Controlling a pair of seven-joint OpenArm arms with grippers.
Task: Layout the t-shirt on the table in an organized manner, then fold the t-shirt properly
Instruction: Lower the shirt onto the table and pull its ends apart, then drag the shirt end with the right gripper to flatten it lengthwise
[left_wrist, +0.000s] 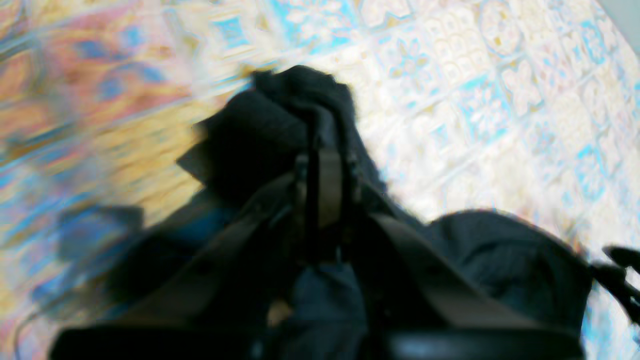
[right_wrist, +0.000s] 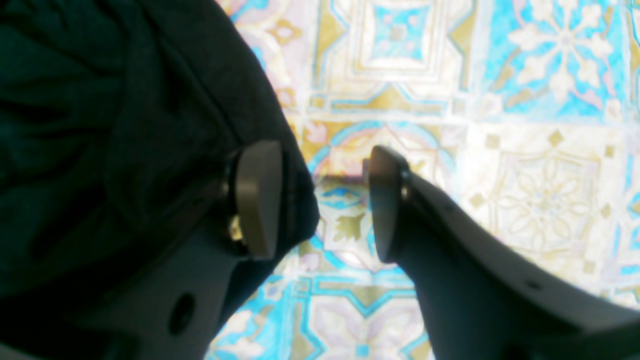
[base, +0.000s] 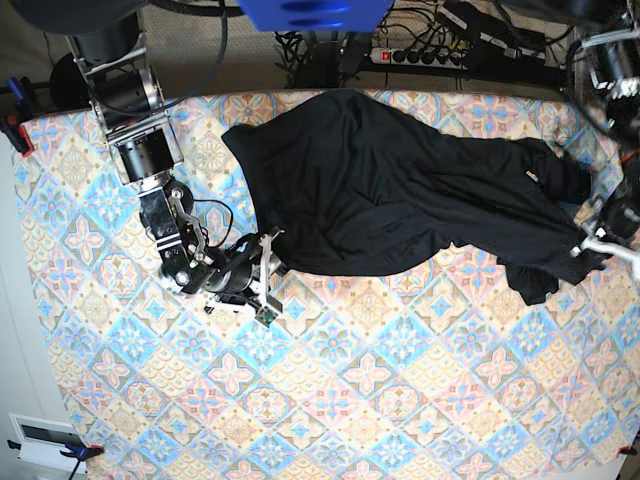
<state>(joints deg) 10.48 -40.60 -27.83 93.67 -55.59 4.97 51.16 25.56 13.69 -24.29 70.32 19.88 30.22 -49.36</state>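
Observation:
The black t-shirt (base: 380, 190) lies crumpled across the far half of the table (base: 350, 400), which has a tile-patterned cloth. At the shirt's right end my left gripper (base: 587, 250) is shut on a bunch of the fabric. In the blurred left wrist view the left gripper (left_wrist: 320, 150) pinches the t-shirt (left_wrist: 280, 115) above the table (left_wrist: 450, 100). My right gripper (base: 269, 272) stands open at the shirt's lower left edge. Close up, the right gripper (right_wrist: 322, 200) has one finger (right_wrist: 257, 200) over the t-shirt (right_wrist: 125, 125), whose hem reaches into the gap; the other finger is over the table (right_wrist: 500, 100).
A power strip (base: 440, 55) and cables run behind the table's far edge. An orange clamp (base: 18, 135) grips the left edge. A white box (base: 40, 440) sits off the table's near left corner. The patterned cloth covers the near half of the table.

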